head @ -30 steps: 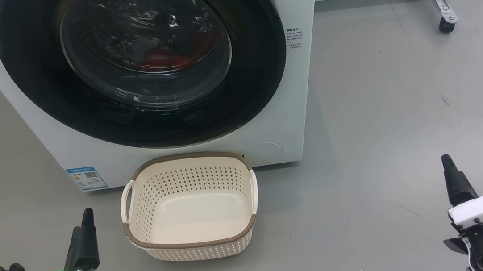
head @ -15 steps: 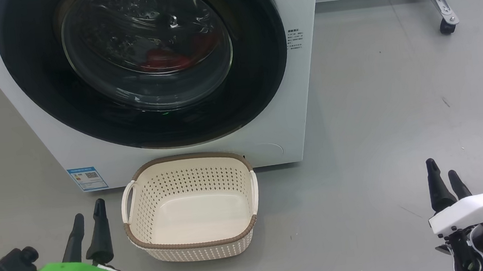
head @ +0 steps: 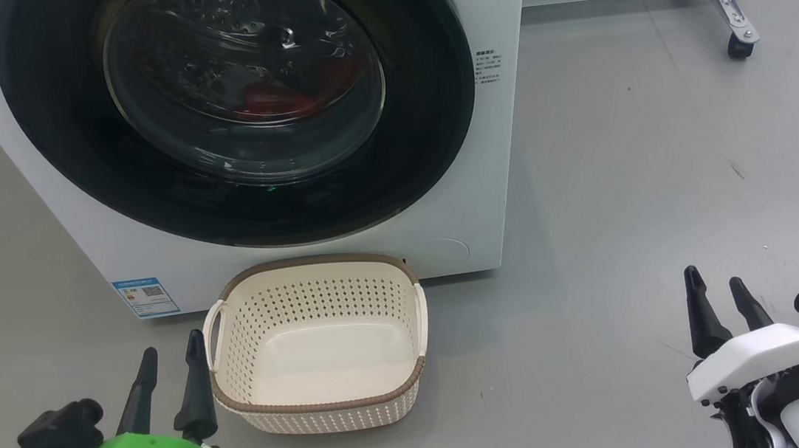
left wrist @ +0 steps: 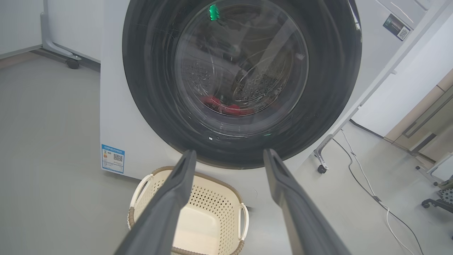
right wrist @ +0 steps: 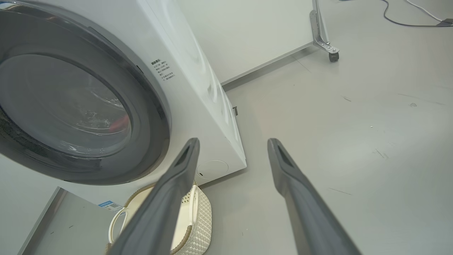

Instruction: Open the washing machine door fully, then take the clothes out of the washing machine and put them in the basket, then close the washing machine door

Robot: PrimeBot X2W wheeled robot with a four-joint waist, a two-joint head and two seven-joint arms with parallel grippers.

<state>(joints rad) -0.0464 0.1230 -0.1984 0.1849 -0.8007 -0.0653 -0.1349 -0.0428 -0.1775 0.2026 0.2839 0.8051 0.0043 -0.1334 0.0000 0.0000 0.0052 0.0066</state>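
The washing machine door (head: 435,138) is seen closed against the white washing machine (head: 505,168), its glossy black ring set around a clear glass bowl. The red clothes (head: 275,102) are seen through the glass, lying low in the drum. The cream basket (head: 322,410) is set on the grey floor (head: 626,193) just in front of the machine, below the door. The left gripper (head: 171,342) is held low, just beside the basket's left handle, its 2 dark fingers spread wide with nothing between them. The right gripper (head: 711,275) is held well apart to the right, over the floor, its 2 fingers likewise parted wide and gripping nothing. A blue sticker (head: 146,297) is seen low on the machine's front.
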